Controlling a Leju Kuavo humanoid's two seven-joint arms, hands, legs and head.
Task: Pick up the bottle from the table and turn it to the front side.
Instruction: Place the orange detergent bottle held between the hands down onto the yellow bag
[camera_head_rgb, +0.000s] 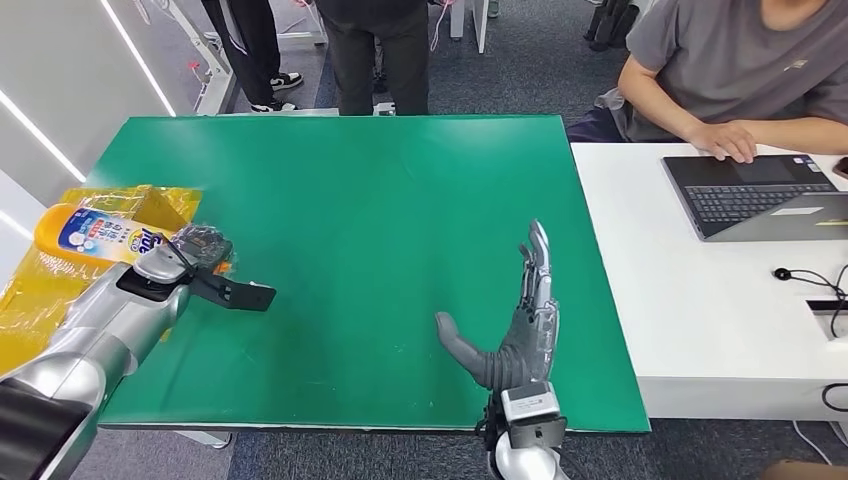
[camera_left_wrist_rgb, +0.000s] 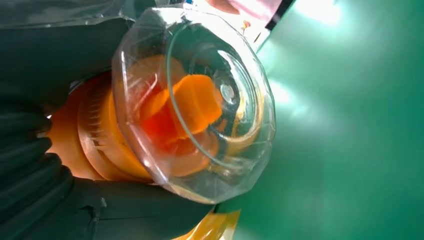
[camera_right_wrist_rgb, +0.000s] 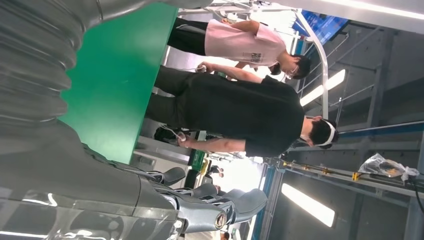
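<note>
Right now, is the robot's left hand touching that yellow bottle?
Touching. In the left wrist view the left hand wraps its dark fingers against the bottle by its clear cap.

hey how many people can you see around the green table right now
3. Two stand at the table's far edge, one in dark trousers and sneakers, one in black. A third, in a grey shirt, sits at the white desk using a laptop. Others may be hidden.

arms: silver | left hand (camera_head_rgb: 200, 250): dark | right hand (camera_head_rgb: 520, 320): grey thumb, silver-plated fingers (camera_head_rgb: 541, 262)
</note>
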